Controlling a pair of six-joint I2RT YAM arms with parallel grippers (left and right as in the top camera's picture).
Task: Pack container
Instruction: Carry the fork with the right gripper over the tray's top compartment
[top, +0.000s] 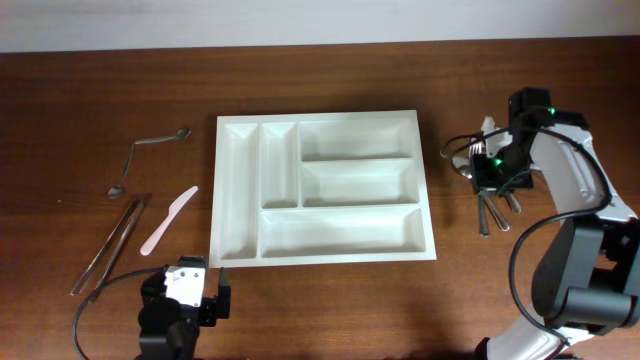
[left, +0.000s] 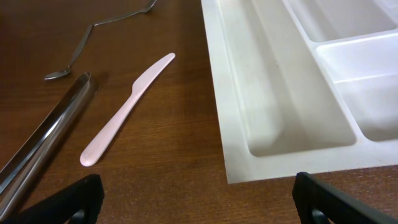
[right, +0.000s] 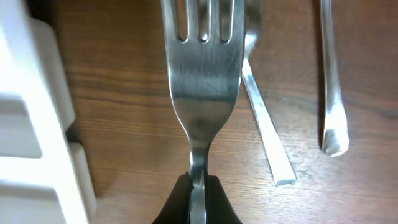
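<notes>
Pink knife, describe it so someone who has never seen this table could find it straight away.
Start at the large white tray in the middle and look just off its left edge. The pink knife lies between the tray and the long metal tongs, with a bent spoon beyond. It alone is pale pink, not shiny metal.

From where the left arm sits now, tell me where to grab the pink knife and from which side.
Take the pink knife by its handle, the rounded end nearest the left gripper, coming straight down with the fingers across its narrow width. It lies flat and diagonal, blade pointing away, with bare wood either side between the tongs and the tray.
</notes>
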